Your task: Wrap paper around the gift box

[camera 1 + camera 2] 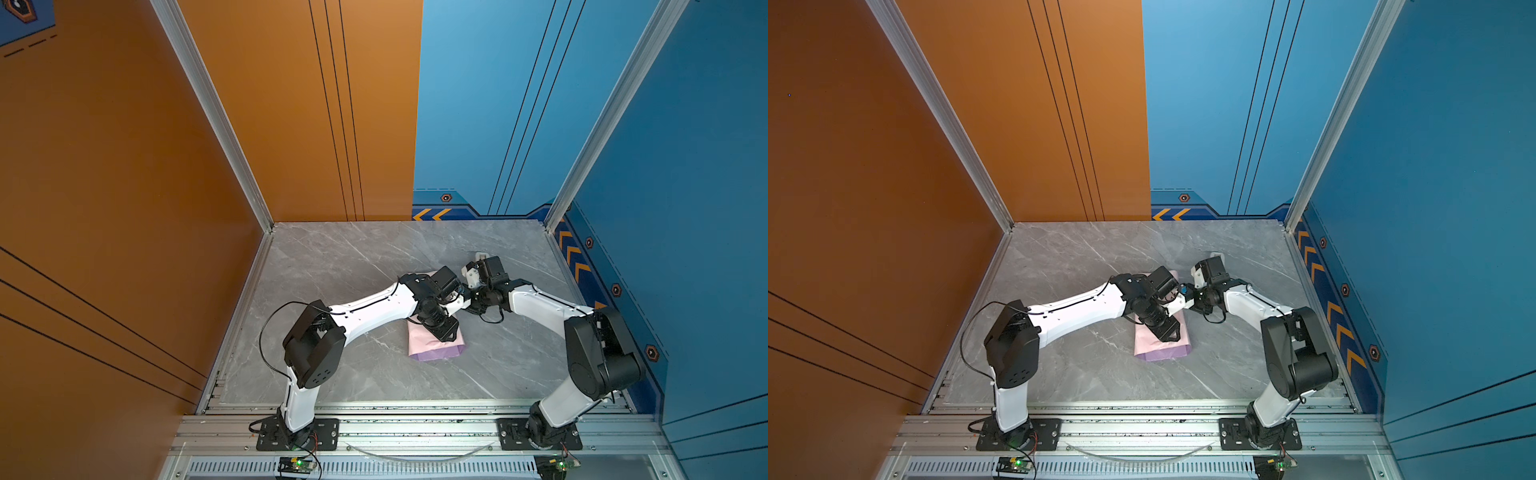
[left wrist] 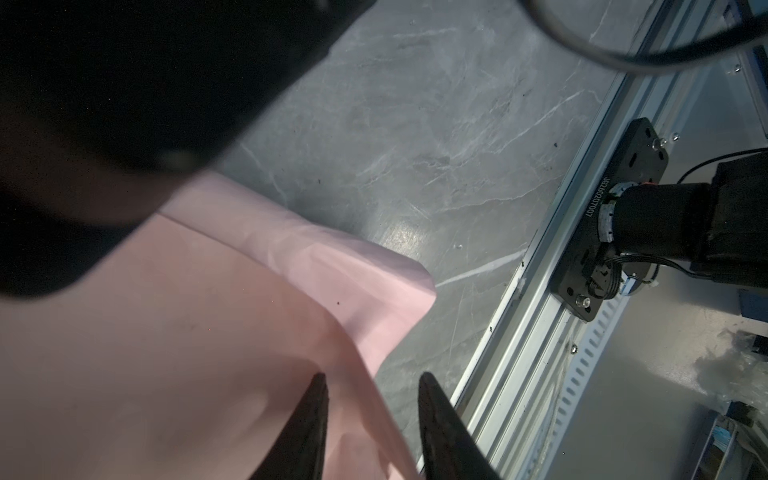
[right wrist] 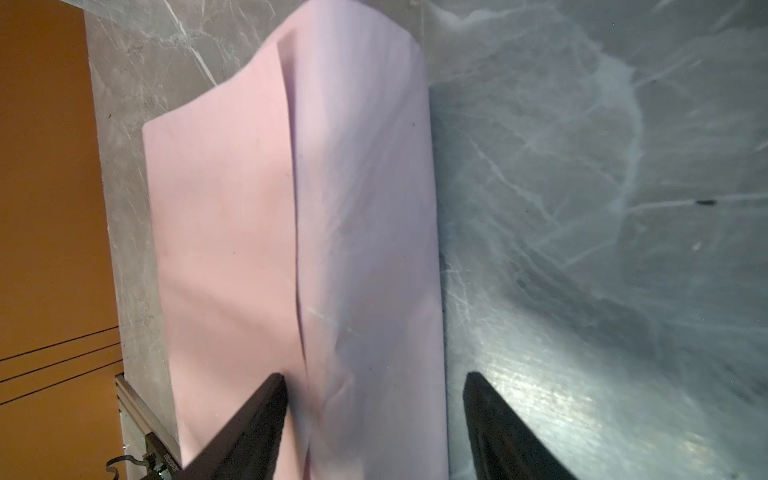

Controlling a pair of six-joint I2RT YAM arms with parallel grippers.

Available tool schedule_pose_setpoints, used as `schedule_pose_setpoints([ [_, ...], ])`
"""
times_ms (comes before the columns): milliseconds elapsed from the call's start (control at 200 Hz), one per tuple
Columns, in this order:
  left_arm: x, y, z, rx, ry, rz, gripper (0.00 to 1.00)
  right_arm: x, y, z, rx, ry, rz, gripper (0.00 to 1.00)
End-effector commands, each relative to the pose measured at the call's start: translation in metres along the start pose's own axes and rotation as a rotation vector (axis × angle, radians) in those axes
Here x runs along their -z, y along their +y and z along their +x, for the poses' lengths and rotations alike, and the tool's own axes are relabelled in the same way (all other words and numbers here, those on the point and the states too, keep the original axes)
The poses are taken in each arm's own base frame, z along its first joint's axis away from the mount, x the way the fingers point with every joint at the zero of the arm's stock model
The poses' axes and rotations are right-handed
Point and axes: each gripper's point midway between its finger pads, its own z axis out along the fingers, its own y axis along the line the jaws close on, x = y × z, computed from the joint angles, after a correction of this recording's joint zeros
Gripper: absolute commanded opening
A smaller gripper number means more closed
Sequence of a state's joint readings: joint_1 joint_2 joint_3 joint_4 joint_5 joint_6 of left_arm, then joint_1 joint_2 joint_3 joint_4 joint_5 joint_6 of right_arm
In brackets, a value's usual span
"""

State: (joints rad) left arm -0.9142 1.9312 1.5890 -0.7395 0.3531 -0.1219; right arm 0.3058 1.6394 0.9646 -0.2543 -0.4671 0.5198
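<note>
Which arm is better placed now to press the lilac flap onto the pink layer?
Probably the left: the right tool stands open over the paper's pink side edge. The left tool hovers open by a pink corner.

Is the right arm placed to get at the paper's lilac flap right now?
Likely no: its jaws stand open over the pink side edge of the paper, nothing between them.
</note>
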Motion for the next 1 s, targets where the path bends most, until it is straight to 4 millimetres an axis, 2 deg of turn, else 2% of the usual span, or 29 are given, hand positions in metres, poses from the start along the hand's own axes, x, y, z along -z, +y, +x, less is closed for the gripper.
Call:
schedule_pose_setpoints([
  [0,0.037,-0.001,-0.022,0.068,-0.116,0.019,0.45,-0.005,-0.023,0.014,-0.017,0.052,0.102,0.64],
  [75,0.057,0.008,-0.027,0.146,-0.196,0.019,0.47,-0.005,-0.022,0.014,-0.018,0.049,0.099,0.62],
  [135,0.071,0.028,-0.026,0.251,-0.265,-0.012,0.49,-0.004,-0.02,0.013,-0.02,0.044,0.091,0.62],
  [215,0.084,0.06,-0.013,0.403,-0.338,-0.057,0.6,-0.002,-0.018,0.014,-0.026,0.041,0.083,0.61],
  [295,0.09,0.089,0.003,0.536,-0.398,-0.091,0.62,0.0,-0.017,0.015,-0.031,0.037,0.076,0.61],
  [426,0.088,0.116,0.023,0.664,-0.458,-0.092,0.65,0.002,-0.016,0.014,-0.04,0.023,0.071,0.61],
  [481,0.088,0.121,0.02,0.683,-0.485,-0.077,0.66,0.003,-0.016,0.014,-0.046,0.019,0.069,0.62],
  [491,0.081,0.123,0.027,0.694,-0.468,-0.078,0.66,0.003,-0.016,0.014,-0.047,0.019,0.069,0.61],
  [516,0.076,0.125,0.03,0.703,-0.462,-0.073,0.66,0.003,-0.015,0.015,-0.049,0.017,0.066,0.61],
  [621,0.06,0.13,0.027,0.72,-0.442,-0.057,0.67,0.004,-0.015,0.015,-0.066,0.009,0.058,0.61],
  [641,0.061,0.131,0.019,0.71,-0.471,-0.047,0.67,0.004,-0.014,0.016,-0.069,0.009,0.056,0.61],
  [701,0.052,0.134,0.016,0.715,-0.465,-0.04,0.66,0.005,-0.013,0.016,-0.08,0.004,0.052,0.61],
  [826,0.036,0.142,0.017,0.742,-0.44,-0.052,0.62,0.007,-0.009,0.017,-0.116,-0.015,0.029,0.6],
  [851,0.042,0.143,0.006,0.732,-0.462,-0.053,0.61,0.007,-0.007,0.017,-0.123,-0.02,0.022,0.59],
  [996,0.038,0.149,-0.003,0.699,-0.439,-0.114,0.54,0.005,0.007,0.017,-0.163,-0.049,-0.011,0.59],
])
